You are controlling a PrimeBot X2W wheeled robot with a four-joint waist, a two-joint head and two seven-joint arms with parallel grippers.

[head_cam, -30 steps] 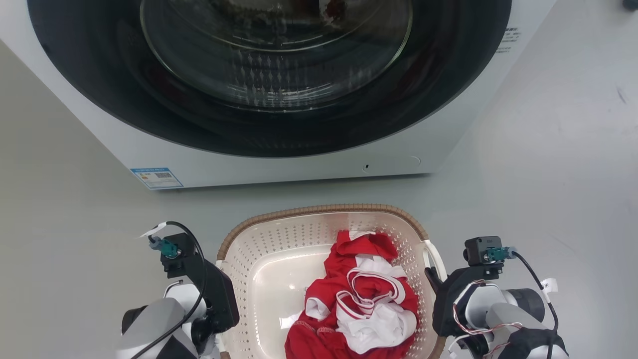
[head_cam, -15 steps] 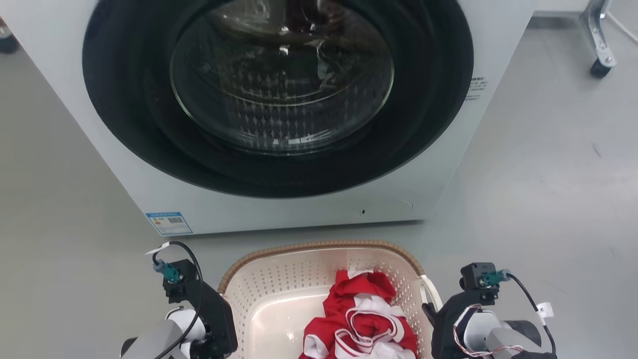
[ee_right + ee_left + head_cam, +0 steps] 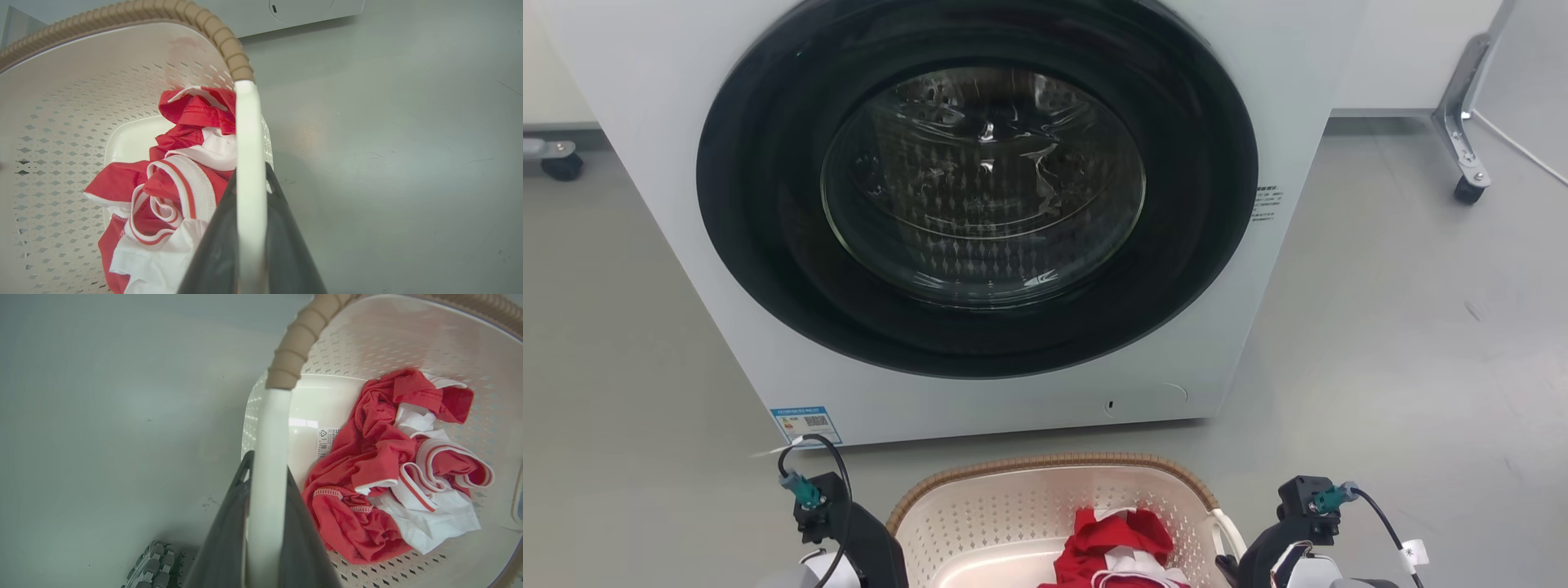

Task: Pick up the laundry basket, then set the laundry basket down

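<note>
The laundry basket, cream and perforated with a brown woven rim, sits at the bottom middle of the head view, just before the washing machine. Red and white clothes lie inside it. My left gripper is shut on the basket's white left handle, one dark finger on each side. My right gripper is shut the same way on the right handle. In the head view both grippers flank the basket, left gripper and right gripper. Whether the basket touches the floor I cannot tell.
The white washing machine with its round dark glass door shut stands right behind the basket. A metal leg on a caster is at the far right, another caster at the far left. Grey floor lies on both sides.
The head camera has moved: the whole picture slid downward, showing more of the washing machine and less of the basket. Both grippers stay beside the basket as before.
</note>
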